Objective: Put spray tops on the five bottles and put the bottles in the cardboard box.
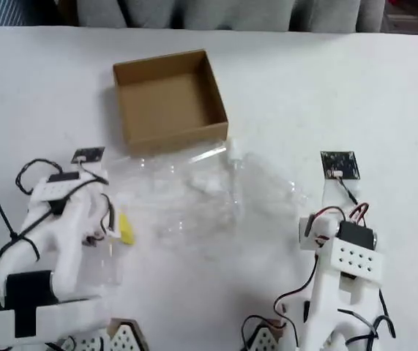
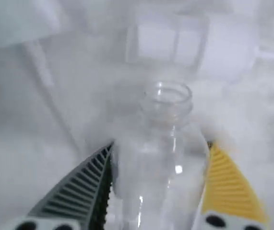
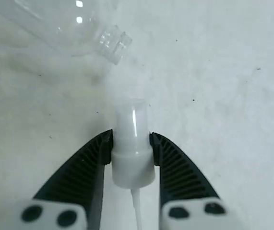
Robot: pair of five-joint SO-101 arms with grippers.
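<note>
My left gripper (image 2: 160,146) is shut on a clear bottle (image 2: 160,158), held between its grey and yellow fingers (image 2: 223,177). The bottle's open neck (image 2: 168,96) has no top on it. My right gripper (image 3: 131,135) is shut on a white spray top (image 3: 133,160) with a clear cap, its thin tube pointing back toward the wrist. Just beyond it another clear bottle (image 3: 65,24) lies on its side, neck open. In the high view several clear bottles (image 1: 194,191) lie between the arms, with a spray top (image 1: 232,155) near the cardboard box (image 1: 143,121).
The box stands open at the back centre of the white table (image 1: 340,80). Small dark circuit boards (image 1: 339,165) (image 1: 88,155) with wires lie near each arm. White spray tops (image 2: 189,43) lie beyond the held bottle.
</note>
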